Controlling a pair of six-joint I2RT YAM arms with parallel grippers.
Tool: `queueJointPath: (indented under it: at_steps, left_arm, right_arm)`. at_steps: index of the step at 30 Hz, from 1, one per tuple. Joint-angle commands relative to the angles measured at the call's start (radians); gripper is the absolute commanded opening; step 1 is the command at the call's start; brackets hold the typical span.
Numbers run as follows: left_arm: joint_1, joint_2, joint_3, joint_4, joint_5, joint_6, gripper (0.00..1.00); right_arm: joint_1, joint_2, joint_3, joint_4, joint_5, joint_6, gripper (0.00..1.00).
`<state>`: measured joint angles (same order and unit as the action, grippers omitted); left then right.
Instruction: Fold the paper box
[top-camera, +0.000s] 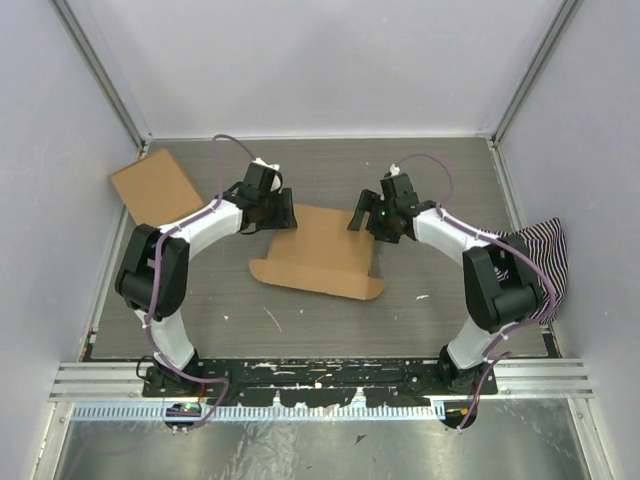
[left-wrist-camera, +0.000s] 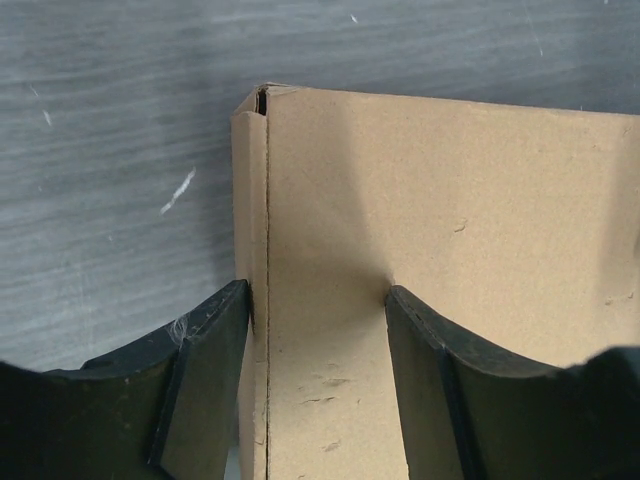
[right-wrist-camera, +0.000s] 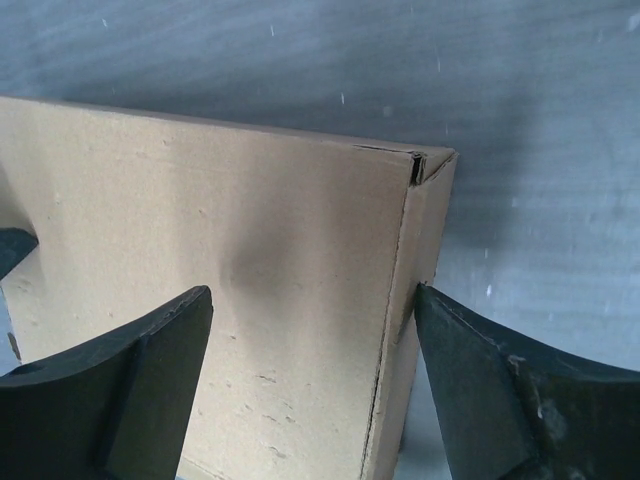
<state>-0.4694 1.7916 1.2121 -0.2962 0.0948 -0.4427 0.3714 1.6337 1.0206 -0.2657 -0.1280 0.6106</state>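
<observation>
The paper box is plain brown cardboard lying mid-table, with a tabbed flap along its near edge. My left gripper is at its far left corner and my right gripper at its far right corner. In the left wrist view the open left gripper straddles the box's left crease: one finger is outside the narrow side wall, the other over the top panel. In the right wrist view the open right gripper straddles the right crease, with one finger outside the side wall.
A second flat brown cardboard carton lies at the far left against the wall. A striped cloth hangs at the right edge beside the right arm. Grey walls close in the table on three sides.
</observation>
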Motion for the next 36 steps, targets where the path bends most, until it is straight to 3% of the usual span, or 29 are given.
queueJointPath:
  at_steps: [1, 12, 17, 21, 24, 26, 27, 29, 32, 36]
  left_arm:
    - [-0.005, 0.062, 0.114, 0.017, 0.061, -0.02, 0.62]
    - [-0.003, 0.201, 0.388, -0.05, 0.016, -0.022, 0.63]
    - [0.029, 0.194, 0.467, -0.116, -0.054, 0.012, 0.69]
    - [0.065, 0.115, 0.418, -0.138, -0.127, 0.026, 0.71]
    - [0.081, 0.006, 0.326, -0.123, -0.176, 0.038, 0.72]
    - [0.083, -0.077, 0.234, -0.071, -0.209, 0.04, 0.74]
    - [0.084, -0.118, 0.18, -0.034, -0.213, 0.028, 0.74]
    - [0.092, -0.195, 0.075, 0.051, -0.201, -0.016, 0.74]
    - [0.109, -0.239, -0.041, 0.108, -0.126, -0.071, 0.75]
    - [0.112, -0.243, -0.108, 0.112, -0.02, -0.082, 0.74]
  right_arm:
    - [-0.012, 0.079, 0.151, 0.093, -0.138, -0.053, 0.85]
    - [-0.088, 0.321, 0.474, 0.037, -0.137, -0.122, 0.82]
    - [-0.136, 0.335, 0.625, -0.059, -0.044, -0.189, 0.82]
    - [-0.157, 0.263, 0.681, -0.155, 0.126, -0.259, 0.85]
    - [-0.158, 0.14, 0.609, -0.129, 0.222, -0.276, 0.85]
    - [-0.157, 0.018, 0.479, -0.035, 0.232, -0.216, 0.74]
    - [-0.158, -0.019, 0.401, 0.013, 0.22, -0.176, 0.75]
    - [-0.178, -0.029, 0.302, 0.075, 0.036, -0.189, 0.87]
    - [-0.19, 0.026, 0.241, 0.058, -0.242, -0.198, 0.97]
    - [-0.172, -0.025, 0.053, 0.177, -0.267, -0.174, 1.0]
